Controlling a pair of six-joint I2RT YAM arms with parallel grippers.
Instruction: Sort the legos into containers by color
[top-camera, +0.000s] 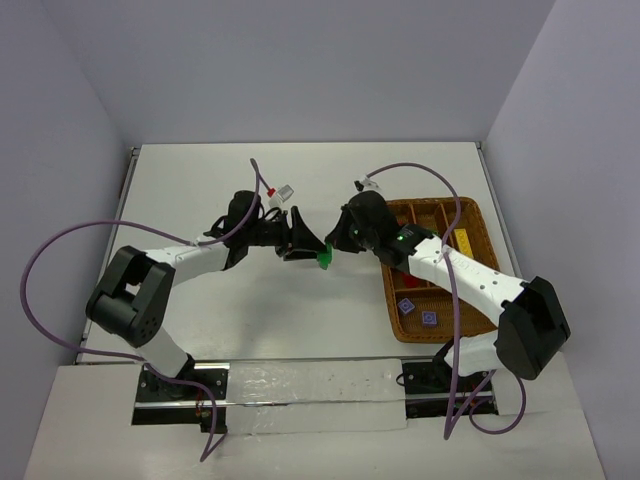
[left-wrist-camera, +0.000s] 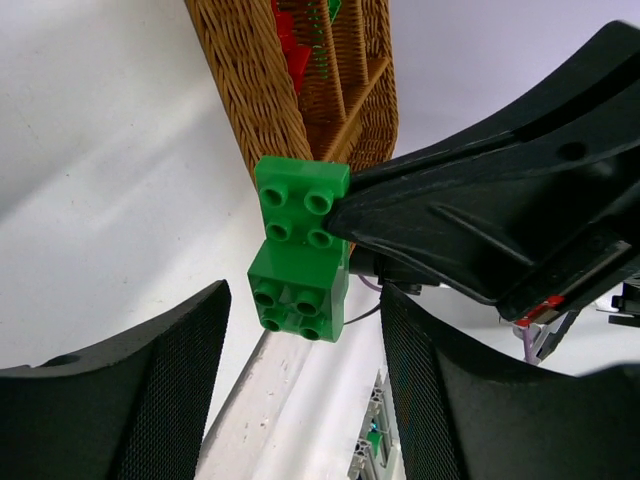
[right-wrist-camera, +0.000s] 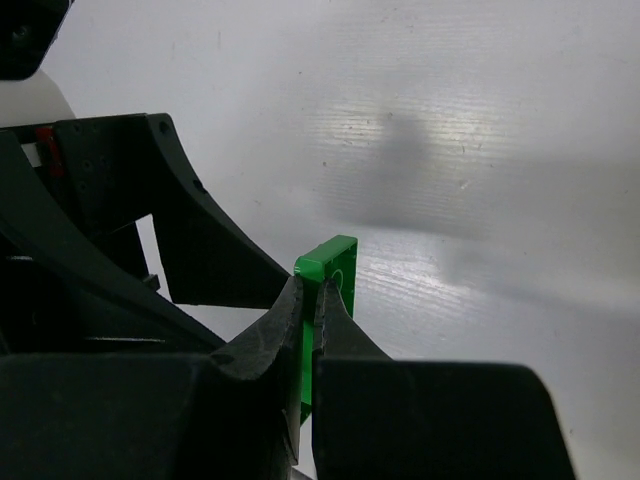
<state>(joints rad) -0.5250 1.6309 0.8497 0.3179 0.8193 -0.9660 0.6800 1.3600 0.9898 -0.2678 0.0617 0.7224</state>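
Observation:
A green lego (top-camera: 324, 258), two bricks stacked, hangs above the table between both arms. My right gripper (top-camera: 333, 247) is shut on its edge; in the right wrist view the fingertips (right-wrist-camera: 297, 300) pinch the brick's thin green wall (right-wrist-camera: 333, 262). My left gripper (top-camera: 304, 244) is open, right beside the brick. In the left wrist view the green lego (left-wrist-camera: 300, 250) sits just beyond my open left gripper (left-wrist-camera: 305, 300), untouched by the mesh pads (left-wrist-camera: 175, 370). The brown wicker tray (top-camera: 478, 222) lies at the right, holding purple/white legos (top-camera: 419, 312), a yellow one (top-camera: 462, 241) and red ones (left-wrist-camera: 288, 45).
The tray's woven wall (left-wrist-camera: 250, 90) stands close behind the held brick in the left wrist view. The right arm (top-camera: 470, 285) stretches over the tray. Purple cables (top-camera: 60, 250) loop beside both arms. A metal rail (top-camera: 300, 385) runs along the near table edge.

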